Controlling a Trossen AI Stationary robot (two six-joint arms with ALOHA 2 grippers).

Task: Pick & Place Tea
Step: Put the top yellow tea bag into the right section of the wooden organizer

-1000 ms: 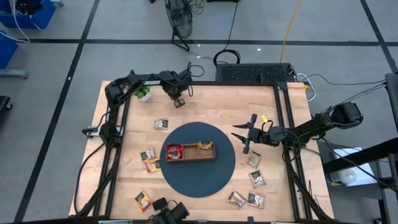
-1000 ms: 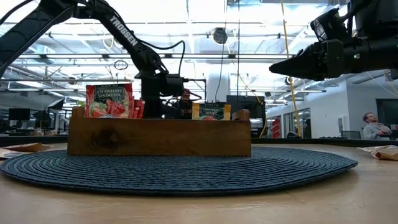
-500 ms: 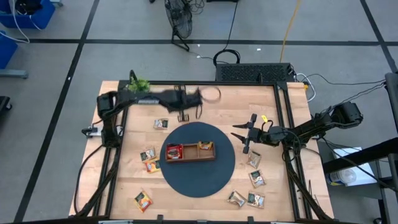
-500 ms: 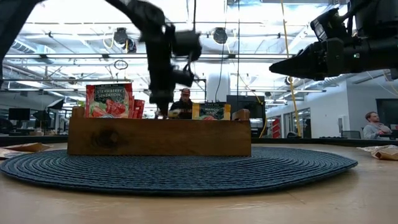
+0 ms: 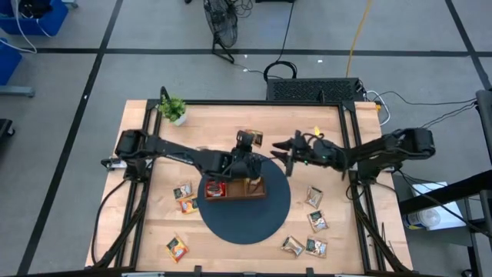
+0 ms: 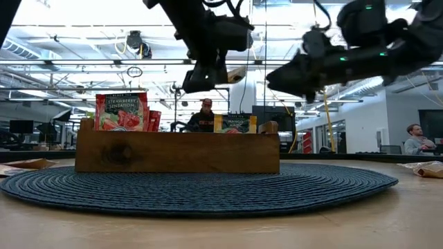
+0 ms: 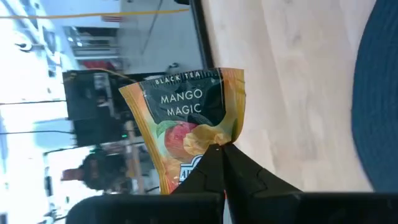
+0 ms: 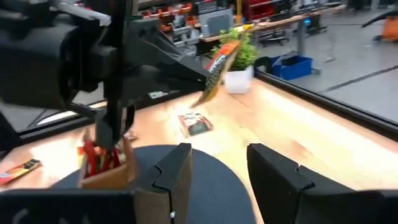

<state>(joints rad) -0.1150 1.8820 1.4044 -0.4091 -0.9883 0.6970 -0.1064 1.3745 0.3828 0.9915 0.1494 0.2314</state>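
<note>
The orange tea sachet (image 7: 186, 127) hangs pinched by one corner in the left gripper (image 5: 247, 148), whose jaws are clamped together on it, above the far edge of the dark round mat (image 5: 265, 211) and just beyond the wooden tray (image 5: 235, 194). Only the left wrist view makes its print legible: "Black Tea, Mango Magic", with a fruit picture below. The high view shows the same sachet as a small orange square at the arm's tip, clear of the desk (image 5: 346, 231). The low view shows it edge-on, held higher than the tray's rim.

The right gripper (image 5: 286, 151) hovers near it from the other side, over the mat's far right edge, its jaws standing apart with nothing between them; the right wrist view looks through that gap to the sachet, seen tilted and narrow, with the potted plant (image 8: 239, 59) behind it.

In the low view a red strawberry sachet (image 6: 121, 112) stands upright in the tray's left compartment and a mango one (image 6: 235, 124) stands farther right. From above, other sachets lie flat on the bare wood: several left of the mat (image 5: 184, 192) and several to its right (image 5: 314, 197).
</note>
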